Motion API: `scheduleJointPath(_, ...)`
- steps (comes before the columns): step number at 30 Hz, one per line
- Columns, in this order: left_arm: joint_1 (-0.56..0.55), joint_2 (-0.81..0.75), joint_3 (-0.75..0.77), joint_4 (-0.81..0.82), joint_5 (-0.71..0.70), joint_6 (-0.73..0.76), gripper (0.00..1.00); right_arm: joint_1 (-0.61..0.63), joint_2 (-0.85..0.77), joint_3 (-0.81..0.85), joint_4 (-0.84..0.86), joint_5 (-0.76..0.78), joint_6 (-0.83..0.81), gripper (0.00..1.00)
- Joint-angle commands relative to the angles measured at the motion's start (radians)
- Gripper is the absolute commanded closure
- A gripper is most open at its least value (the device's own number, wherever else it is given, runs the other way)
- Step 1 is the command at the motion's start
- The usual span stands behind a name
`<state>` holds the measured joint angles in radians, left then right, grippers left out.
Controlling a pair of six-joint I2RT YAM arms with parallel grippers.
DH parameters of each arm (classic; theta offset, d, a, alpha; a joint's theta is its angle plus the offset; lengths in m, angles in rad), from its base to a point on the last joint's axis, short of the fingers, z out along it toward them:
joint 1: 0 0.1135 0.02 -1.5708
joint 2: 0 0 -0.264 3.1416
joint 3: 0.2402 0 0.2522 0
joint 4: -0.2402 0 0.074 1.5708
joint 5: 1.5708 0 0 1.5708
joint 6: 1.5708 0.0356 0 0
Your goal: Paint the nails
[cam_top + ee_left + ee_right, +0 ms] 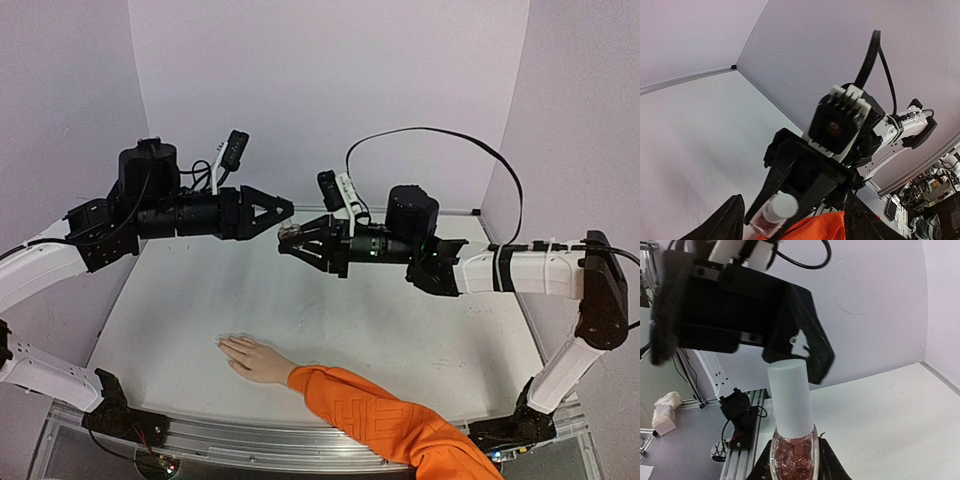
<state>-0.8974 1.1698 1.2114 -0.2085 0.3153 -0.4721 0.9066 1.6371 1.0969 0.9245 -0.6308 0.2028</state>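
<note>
A pale beige hand point(252, 358) with a bright orange sleeve point(380, 415) lies flat on the white table point(200, 290) near its front edge; its nails point(226, 346) are barely distinguishable from the skin. My right gripper point(291, 240) is raised above the table and shut on a small glass polish bottle point(792, 455) of red glitter with a white cap point(789, 395). My left gripper point(284, 211) is open, raised, facing the right one, its tips just above and beside the cap. In the left wrist view the bottle point(774, 214) shows between my spread fingers point(729, 222).
Purple walls close the back and both sides. The sleeve also shows in the left wrist view point(826, 227). A black cable point(440, 135) loops above the right arm. The aluminium rail point(250, 438) runs along the near edge.
</note>
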Motion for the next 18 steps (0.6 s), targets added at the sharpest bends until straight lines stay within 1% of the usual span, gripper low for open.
scheduleJointPath(1,0.014,0.001,-0.016,0.018,0.005,-0.034,0.36,0.006,-0.009,0.045,0.143,-0.114,0.092,1.0)
scheduleJointPath(4,0.015,-0.006,-0.017,0.017,0.004,-0.039,0.49,0.005,-0.002,0.062,0.142,-0.129,0.104,1.0)
scheduleJointPath(6,0.015,-0.013,-0.016,0.017,0.002,-0.035,0.55,0.006,-0.001,0.068,0.138,-0.13,0.106,1.0)
scheduleJointPath(8,0.015,-0.019,-0.015,0.016,-0.003,-0.03,0.58,0.006,0.003,0.073,0.134,-0.131,0.106,1.0)
scheduleJointPath(13,0.015,0.001,0.001,0.011,0.018,-0.018,0.62,0.006,0.02,0.085,0.132,-0.129,0.106,1.0)
scheduleJointPath(16,0.015,0.029,0.025,0.001,0.041,-0.01,0.69,0.005,0.028,0.092,0.132,-0.128,0.103,1.0)
scheduleJointPath(18,0.015,0.038,0.036,-0.01,0.042,-0.004,0.76,0.006,0.03,0.096,0.126,-0.119,0.097,1.0)
